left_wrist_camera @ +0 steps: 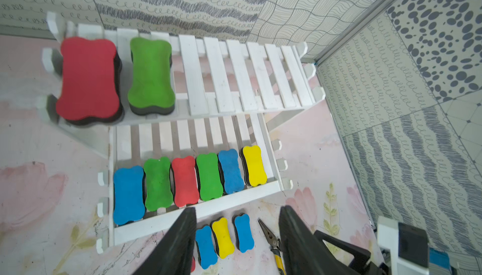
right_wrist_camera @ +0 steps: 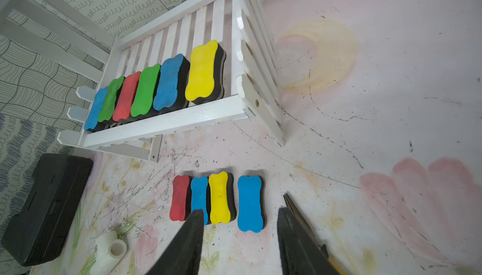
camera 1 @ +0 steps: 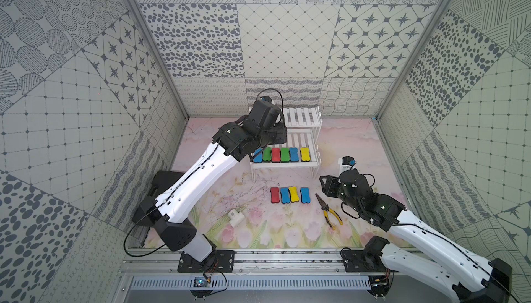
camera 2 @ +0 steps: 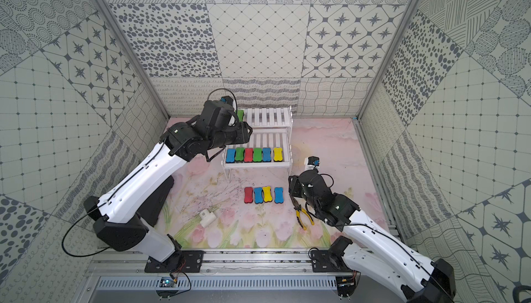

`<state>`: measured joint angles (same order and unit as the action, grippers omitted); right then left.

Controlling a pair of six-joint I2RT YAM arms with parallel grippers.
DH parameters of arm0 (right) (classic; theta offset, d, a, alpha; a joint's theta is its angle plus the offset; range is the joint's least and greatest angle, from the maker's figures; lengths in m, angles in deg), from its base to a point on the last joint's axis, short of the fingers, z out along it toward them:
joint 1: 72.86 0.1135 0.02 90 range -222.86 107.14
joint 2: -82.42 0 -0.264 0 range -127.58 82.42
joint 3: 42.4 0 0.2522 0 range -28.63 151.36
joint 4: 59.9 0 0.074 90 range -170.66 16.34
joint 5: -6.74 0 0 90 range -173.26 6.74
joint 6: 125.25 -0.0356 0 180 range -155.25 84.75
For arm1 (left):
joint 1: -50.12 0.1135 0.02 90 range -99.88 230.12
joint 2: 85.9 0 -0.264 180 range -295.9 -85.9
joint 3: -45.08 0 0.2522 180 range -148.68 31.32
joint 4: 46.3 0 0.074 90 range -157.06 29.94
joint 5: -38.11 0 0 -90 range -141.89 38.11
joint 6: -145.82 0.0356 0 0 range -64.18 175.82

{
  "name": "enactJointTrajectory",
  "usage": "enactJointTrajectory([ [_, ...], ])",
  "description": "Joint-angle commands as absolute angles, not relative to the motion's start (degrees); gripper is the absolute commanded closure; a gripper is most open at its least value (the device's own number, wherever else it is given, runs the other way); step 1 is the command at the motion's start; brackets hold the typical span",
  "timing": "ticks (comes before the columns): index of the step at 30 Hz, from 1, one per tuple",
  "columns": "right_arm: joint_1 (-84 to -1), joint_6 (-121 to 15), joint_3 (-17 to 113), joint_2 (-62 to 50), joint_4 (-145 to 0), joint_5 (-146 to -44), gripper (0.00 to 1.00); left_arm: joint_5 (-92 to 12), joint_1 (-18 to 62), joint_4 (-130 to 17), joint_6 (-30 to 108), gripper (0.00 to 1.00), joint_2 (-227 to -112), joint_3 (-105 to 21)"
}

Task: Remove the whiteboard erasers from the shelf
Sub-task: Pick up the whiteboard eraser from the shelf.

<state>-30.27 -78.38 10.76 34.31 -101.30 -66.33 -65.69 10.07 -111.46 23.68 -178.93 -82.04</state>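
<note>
The white shelf (camera 1: pixel 284 165) stands at the back. Its lower tier carries a row of several whiteboard erasers, from a blue one (camera 1: pixel 257 155) to a yellow one (camera 1: pixel 305 154). On the upper tier lie a red eraser (left_wrist_camera: pixel 88 78) and a green eraser (left_wrist_camera: pixel 151 75). Several more erasers lie side by side on the mat in front, from red (camera 1: pixel 275 194) to blue (camera 1: pixel 305 195). My left gripper (left_wrist_camera: pixel 237 213) hangs open and empty above the shelf's front rail. My right gripper (right_wrist_camera: pixel 241 211) is open and empty over the mat, to the right of the rightmost blue eraser (right_wrist_camera: pixel 249 203).
Yellow-handled pliers (camera 1: pixel 330 211) lie on the mat right of the floor erasers, close under my right arm. A small white block (camera 1: pixel 236 218) lies front left. A black case (right_wrist_camera: pixel 44 208) sits at the left wall behind my left arm.
</note>
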Motion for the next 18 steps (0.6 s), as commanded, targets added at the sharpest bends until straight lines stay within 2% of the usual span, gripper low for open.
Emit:
enactJointTrajectory([
  [1, -30.8, -78.5, 11.6, 33.9, -99.9, -66.2, 0.50, -65.3, 13.8, -119.9, 33.6, 0.44, -185.6, -92.0],
  [9, -31.7, -78.1, 11.9, 33.3, -99.9, -66.6, 0.50, -69.0, 15.8, -118.4, 35.7, 0.43, -193.0, -99.0],
  [18, -32.5, -77.9, 12.0, 33.2, -99.9, -67.0, 0.50, -70.4, 16.4, -116.4, 36.0, 0.39, -197.3, -99.4],
])
